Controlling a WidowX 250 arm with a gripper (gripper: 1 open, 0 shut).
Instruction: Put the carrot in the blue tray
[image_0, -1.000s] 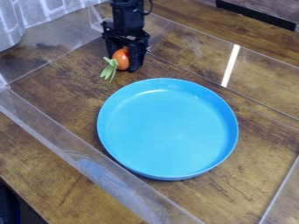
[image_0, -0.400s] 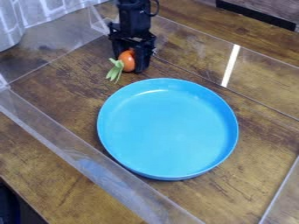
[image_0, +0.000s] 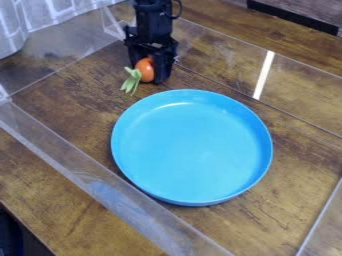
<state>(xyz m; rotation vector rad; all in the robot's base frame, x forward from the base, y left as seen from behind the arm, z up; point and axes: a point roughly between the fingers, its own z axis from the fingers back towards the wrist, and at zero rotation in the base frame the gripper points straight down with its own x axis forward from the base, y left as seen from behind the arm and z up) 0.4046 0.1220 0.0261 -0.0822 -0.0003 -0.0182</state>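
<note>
Under the gripper (image_0: 150, 55) is the orange carrot (image_0: 146, 69), its green top poking out. The gripper seems to hug its sides, maybe so it won't slip when it goes up. The big blue tray (image_0: 191, 147) sits near, in front of the gripper, ready to catch it.

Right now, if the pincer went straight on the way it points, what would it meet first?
Likely the carrot, right at the pincer's tips, then the wooden table; depth is unclear.
</note>
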